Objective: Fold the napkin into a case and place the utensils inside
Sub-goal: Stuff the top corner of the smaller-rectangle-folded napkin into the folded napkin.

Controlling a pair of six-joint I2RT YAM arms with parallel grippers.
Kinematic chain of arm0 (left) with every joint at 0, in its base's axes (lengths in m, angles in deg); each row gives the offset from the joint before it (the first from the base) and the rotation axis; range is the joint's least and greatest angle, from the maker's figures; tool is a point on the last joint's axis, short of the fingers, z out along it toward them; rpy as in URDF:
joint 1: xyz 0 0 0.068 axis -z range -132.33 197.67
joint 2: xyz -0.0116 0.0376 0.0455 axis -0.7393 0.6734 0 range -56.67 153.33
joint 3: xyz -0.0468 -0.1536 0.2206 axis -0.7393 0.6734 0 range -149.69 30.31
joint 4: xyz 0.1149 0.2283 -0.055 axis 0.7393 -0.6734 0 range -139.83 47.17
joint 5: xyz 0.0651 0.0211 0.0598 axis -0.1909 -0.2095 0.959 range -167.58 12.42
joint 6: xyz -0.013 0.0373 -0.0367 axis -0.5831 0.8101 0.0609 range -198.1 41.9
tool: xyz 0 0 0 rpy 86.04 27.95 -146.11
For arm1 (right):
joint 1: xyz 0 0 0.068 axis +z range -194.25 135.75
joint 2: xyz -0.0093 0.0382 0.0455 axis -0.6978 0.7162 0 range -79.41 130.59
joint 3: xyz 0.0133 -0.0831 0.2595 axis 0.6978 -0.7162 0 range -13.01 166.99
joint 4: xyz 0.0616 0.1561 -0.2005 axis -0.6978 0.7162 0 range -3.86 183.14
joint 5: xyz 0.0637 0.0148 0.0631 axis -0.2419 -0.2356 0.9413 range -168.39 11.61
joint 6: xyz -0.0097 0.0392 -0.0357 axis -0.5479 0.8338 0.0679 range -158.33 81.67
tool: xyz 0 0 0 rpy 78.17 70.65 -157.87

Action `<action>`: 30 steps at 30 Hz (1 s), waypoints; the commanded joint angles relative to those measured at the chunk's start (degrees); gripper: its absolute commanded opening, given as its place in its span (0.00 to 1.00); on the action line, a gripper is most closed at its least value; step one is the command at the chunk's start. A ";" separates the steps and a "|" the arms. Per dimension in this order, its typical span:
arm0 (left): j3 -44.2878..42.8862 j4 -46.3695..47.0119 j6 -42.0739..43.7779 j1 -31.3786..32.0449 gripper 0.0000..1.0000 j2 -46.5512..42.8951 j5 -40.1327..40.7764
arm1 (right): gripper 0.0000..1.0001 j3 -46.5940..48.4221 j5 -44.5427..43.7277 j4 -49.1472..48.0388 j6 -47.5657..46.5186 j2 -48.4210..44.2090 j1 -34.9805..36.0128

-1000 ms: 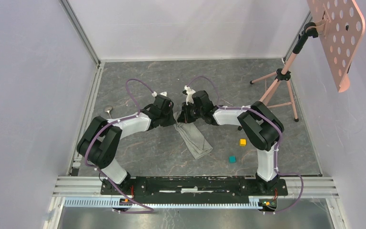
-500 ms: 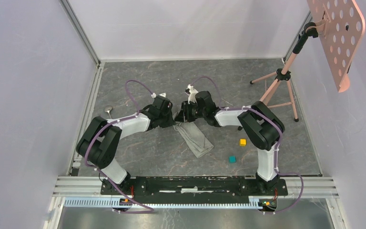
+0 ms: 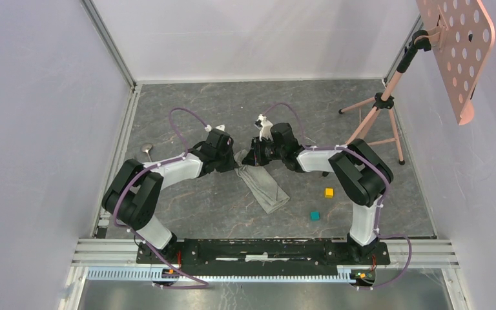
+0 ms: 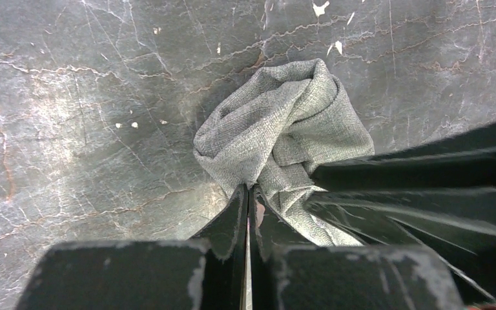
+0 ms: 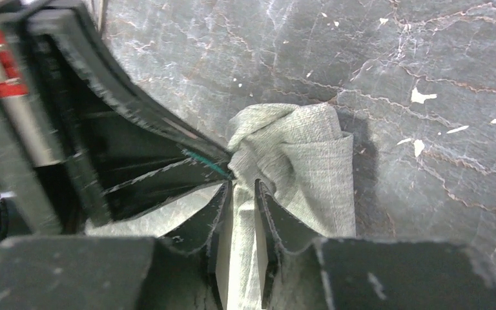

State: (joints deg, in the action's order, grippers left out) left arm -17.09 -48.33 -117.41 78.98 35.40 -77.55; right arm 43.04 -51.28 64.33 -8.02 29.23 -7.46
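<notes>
The grey-green napkin (image 3: 265, 186) lies as a narrow folded strip, slanting from the table's middle toward the near right. Its far end is bunched up between both grippers. My left gripper (image 3: 236, 157) is shut on that bunched end, as the left wrist view (image 4: 248, 188) shows, with the napkin (image 4: 284, 123) crumpled just ahead of it. My right gripper (image 3: 252, 157) faces it from the right, and the right wrist view (image 5: 244, 184) shows the napkin (image 5: 310, 161) just beyond its slightly open jaws. A silver spoon (image 3: 147, 149) lies at the far left. The fork is out of view.
A yellow cube (image 3: 329, 192) and a teal cube (image 3: 314, 216) sit right of the napkin. A pink tripod (image 3: 381, 110) carrying a perforated pink board (image 3: 457, 45) stands at the back right. White walls enclose the grey marbled floor (image 3: 219, 206).
My right wrist has shifted slightly to the right, still at the napkin's far end. The left arm and the napkin strip have hardly moved.
</notes>
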 commanded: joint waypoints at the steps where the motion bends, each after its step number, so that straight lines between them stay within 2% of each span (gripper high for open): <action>1: -1.27 1.12 0.41 0.17 0.02 -2.25 -1.84 | 0.20 4.19 0.77 -1.96 -0.56 4.98 1.44; 7: -2.78 0.67 -0.25 0.15 0.02 -0.47 -2.97 | 0.16 10.87 -0.56 -4.75 1.45 13.39 4.60; 9: -2.87 0.01 -0.20 0.08 0.02 -0.62 -2.60 | 0.16 10.40 -0.17 -3.85 0.36 12.31 4.25; 13: -2.26 -0.98 0.64 0.00 0.02 -2.14 -0.81 | 0.30 5.46 0.61 -0.86 -2.97 4.26 2.15; 18: -2.44 -2.21 1.16 -0.08 0.02 -2.16 -0.21 | 0.38 1.66 3.82 1.20 -5.03 -1.40 -0.73; 21: -2.17 -1.99 1.16 -0.11 0.02 -2.40 -0.32 | 0.39 1.62 4.00 1.10 -5.23 -1.25 -1.42; 23: -2.22 -2.04 1.23 -0.11 0.02 -2.51 -0.77 | 0.36 2.72 4.25 1.31 -5.28 0.28 -1.42; 25: -2.35 -2.05 1.42 -0.03 0.02 -2.75 -1.12 | 0.28 4.07 4.86 0.51 -4.45 2.49 -1.26; 30: -3.53 -2.21 2.24 -0.11 0.02 -2.37 -2.59 | 0.14 9.41 6.78 -1.13 -2.15 8.07 1.41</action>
State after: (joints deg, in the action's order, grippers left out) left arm -17.90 -50.93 -117.34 78.65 34.55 -78.08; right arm 47.50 -47.21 65.69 -11.41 33.56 -8.44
